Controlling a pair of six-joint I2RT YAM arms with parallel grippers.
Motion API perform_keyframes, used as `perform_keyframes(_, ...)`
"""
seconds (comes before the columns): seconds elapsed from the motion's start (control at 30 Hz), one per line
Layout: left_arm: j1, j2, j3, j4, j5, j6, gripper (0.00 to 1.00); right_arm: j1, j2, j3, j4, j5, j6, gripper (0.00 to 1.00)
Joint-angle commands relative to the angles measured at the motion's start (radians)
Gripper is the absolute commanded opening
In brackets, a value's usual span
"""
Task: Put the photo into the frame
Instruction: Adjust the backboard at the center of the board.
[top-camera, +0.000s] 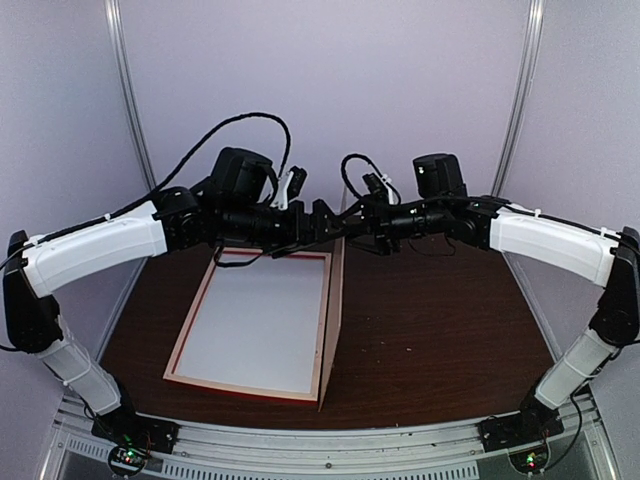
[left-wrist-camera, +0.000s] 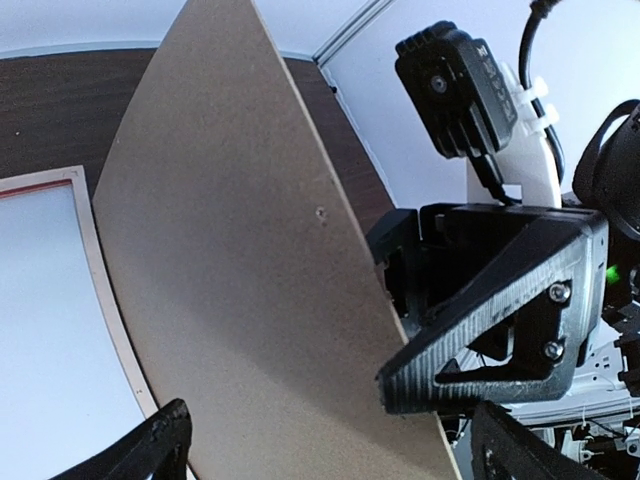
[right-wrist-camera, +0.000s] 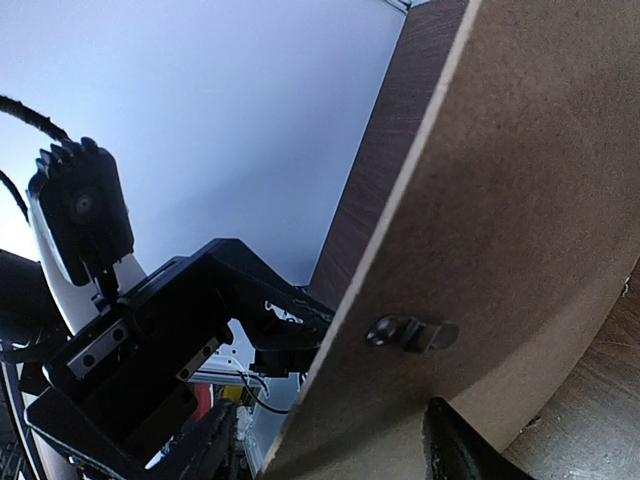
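Frame flat; board on edge beside it. Left gripper, right gripper both spread, straddling board unclamped. Board may topple, miss frame.

The frame lies flat on the table.

Both arms reach inward and meet at mid-table, left hand spread wide, right hand partly parted.

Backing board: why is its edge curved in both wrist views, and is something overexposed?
Left wrist view: lens distortion bows the backing board edge. Right wrist view: likewise. Top view: edge looks straight; inside the frame is featureless white, perhaps overexposed.
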Motion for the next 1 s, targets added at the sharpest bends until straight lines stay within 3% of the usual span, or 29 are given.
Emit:
perform_keyframes(0.0, 0.005, -0.018, 0.024, -0.050, -0.032, 0.030, 0.97, 0.015, 0.025, 0.042, 0.094, 0.013, 0.046, 0.64)
perform_keyframes(0.6, 0.005, -0.015, 0.117, -0.244, -0.118, 0.101, 0.96, 0.043, 0.147, 0.108, 0.242, -0.031, 0.157, 0.70)
perform_keyframes(0.73, 0.005, -0.006, 0.141, -0.286, -0.130, 0.115, 0.92, 0.043, 0.164, 0.113, 0.252, -0.037, 0.164, 0.70)
perform_keyframes(0.97, 0.006, 0.000, 0.164, -0.332, -0.142, 0.140, 0.73, 0.032, 0.148, 0.106, 0.215, -0.034, 0.129, 0.70)
